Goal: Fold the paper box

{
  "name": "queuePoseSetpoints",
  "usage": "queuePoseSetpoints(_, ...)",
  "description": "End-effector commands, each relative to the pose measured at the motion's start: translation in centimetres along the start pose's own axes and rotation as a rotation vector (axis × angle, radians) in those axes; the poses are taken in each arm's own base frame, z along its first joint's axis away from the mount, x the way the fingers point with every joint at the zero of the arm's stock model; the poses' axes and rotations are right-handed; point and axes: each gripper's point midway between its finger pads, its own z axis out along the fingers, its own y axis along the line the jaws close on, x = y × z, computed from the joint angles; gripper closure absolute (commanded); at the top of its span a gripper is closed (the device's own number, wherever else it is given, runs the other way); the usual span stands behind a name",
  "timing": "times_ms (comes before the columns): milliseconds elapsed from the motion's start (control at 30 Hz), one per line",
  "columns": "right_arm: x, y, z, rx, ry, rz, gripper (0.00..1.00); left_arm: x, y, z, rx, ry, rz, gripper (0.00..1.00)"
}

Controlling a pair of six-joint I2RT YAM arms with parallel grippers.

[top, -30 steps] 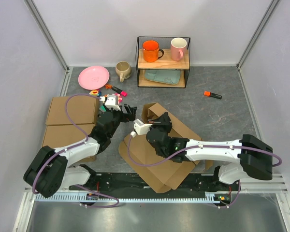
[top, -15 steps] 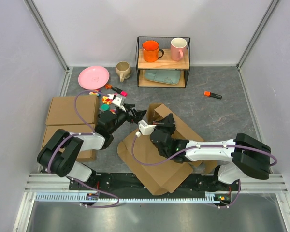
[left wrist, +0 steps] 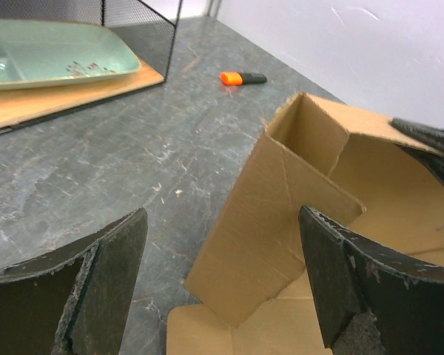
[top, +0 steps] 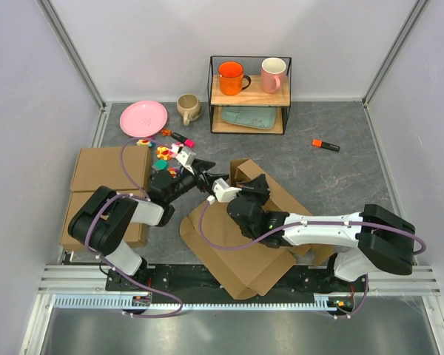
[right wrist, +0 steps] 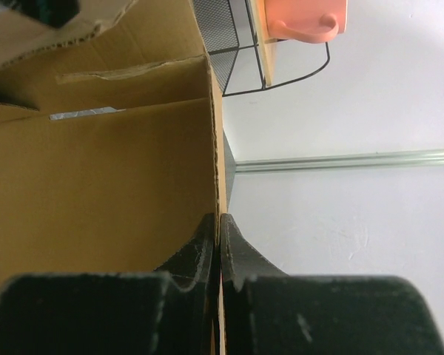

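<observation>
Creased brown paper box (left wrist: 270, 229), seemingly corrugated cardboard.

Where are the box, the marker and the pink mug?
box (left wrist: 274, 222), left wrist view, raised flap's outer face.
marker (left wrist: 235, 78), left wrist view, orange body.
pink mug (top: 272, 75), top view, body.

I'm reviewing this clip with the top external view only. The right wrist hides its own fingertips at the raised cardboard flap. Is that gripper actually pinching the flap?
Observer: Yes. In the right wrist view the right gripper is shut on the thin edge of an upright panel of the paper box.
Operator: And the left one, open or shut?
Observer: In the left wrist view the left gripper is wide open, its fingers framing the box's raised folded corner. No contact shows.
</observation>
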Motion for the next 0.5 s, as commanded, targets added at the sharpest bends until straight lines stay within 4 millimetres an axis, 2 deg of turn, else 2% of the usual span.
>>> queuePoseSetpoints(0, 1.0, 3.5, 0.1, -0.103, 0.004, 0.006, 0.93, -0.2, -1.4, 0.0, 0.109, -0.03, 0.056, 0.1)
queuePoseSetpoints(133, 0.9, 3.9, 0.1, -0.115, 0.0, 0.005, 0.93, 0.9, -1.8, 0.0, 0.15, -0.008, 0.039, 0.1)
queuePoseSetpoints(467, 1.4, 5.8, 0.7, -0.139, 0.034, -0.077, 0.95, 0.9, -1.7, 0.0, 0.155, -0.012, 0.032, 0.09)
